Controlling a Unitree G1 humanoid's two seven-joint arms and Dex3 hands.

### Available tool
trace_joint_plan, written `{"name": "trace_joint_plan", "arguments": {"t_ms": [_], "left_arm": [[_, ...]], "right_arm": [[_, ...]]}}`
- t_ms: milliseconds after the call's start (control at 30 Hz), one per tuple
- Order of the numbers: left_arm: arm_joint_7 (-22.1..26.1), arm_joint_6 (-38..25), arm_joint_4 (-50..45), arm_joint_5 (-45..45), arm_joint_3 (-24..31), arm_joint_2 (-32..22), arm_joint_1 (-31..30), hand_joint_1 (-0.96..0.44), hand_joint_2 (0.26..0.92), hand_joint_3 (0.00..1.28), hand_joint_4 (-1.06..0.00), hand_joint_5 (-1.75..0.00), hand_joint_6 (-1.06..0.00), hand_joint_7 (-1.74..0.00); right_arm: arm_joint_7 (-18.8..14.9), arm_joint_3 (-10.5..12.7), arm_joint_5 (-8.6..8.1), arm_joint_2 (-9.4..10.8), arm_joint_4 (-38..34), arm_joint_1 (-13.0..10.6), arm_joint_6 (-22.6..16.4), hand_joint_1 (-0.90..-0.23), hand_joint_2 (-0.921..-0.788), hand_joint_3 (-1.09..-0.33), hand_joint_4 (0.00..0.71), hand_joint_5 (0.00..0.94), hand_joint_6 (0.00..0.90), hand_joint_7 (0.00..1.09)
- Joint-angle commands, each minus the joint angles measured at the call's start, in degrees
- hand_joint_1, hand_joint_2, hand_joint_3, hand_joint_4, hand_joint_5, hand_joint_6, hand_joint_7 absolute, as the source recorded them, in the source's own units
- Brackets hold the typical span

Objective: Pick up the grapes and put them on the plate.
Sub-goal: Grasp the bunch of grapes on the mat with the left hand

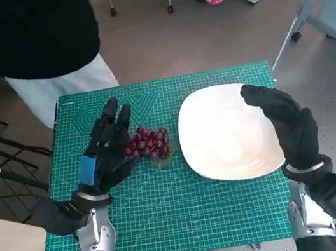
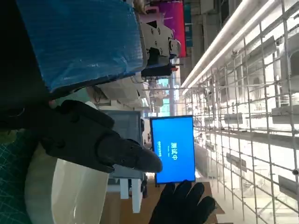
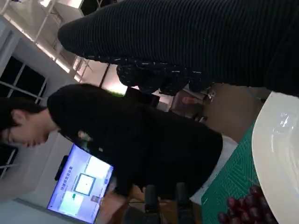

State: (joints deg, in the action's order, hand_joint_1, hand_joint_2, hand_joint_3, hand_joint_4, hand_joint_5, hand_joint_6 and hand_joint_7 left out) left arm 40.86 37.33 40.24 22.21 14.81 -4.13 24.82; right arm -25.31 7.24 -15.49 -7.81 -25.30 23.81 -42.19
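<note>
Left hand [image 1: 109, 149] partly hides the grapes [image 1: 150, 143].

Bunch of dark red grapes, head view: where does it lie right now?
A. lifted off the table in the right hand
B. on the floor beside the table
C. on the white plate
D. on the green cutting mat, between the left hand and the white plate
D: the bunch of dark red grapes rests on the green cutting mat, with the left hand beside it and the white plate bare.
</note>
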Motion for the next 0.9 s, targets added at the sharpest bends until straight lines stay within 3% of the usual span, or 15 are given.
{"name": "trace_joint_plan", "arguments": {"t_ms": [33,300,500,667,900], "left_arm": [[-0.91,0.93,-0.15,-1.17,-0.7,-0.4,-0.55,-0.16,0.92,0.03,-0.11,0.0,-0.16,0.0],[-6.3,3.51,-1.66,-7.38,-2.39,-2.0,-0.84,-0.31,0.915,0.03,-0.12,0.0,-0.17,0.0],[-21.09,4.61,-7.54,-29.62,-5.78,-8.78,-1.78,-0.48,0.9,0.01,-0.08,0.0,-0.16,0.0],[-28.02,-3.4,-16.33,-44.21,-8.57,-12.66,-2.94,-0.57,0.872,0.0,-0.02,0.0,-0.13,0.0],[-28.99,-17.27,-25.91,-55.7,-12.78,-14.38,-3.06,-0.53,0.788,0.0,0.0,0.0,-0.12,0.0]], "right_arm": [[-0.27,-0.13,0.21,-0.17,-0.53,-0.11,0.35,-0.625,-0.921,-0.786,0.322,0.001,0.11,0.22],[-0.5,-0.26,-0.52,-0.15,0.03,0.04,1.22,-0.622,-0.921,-0.788,0.322,0.001,0.102,0.23],[-0.73,-0.34,-0.94,-0.09,0.21,0.09,1.54,-0.615,-0.921,-0.79,0.321,0.0,0.091,0.23],[-0.76,-0.38,-1.13,-0.09,0.39,0.14,1.85,-0.611,-0.921,-0.792,0.321,0.0,0.083,0.24],[-0.85,-0.53,-1.39,-0.02,0.92,-0.08,2.22,-0.61,-0.921,-0.794,0.317,0.0,0.072,0.25]]}}
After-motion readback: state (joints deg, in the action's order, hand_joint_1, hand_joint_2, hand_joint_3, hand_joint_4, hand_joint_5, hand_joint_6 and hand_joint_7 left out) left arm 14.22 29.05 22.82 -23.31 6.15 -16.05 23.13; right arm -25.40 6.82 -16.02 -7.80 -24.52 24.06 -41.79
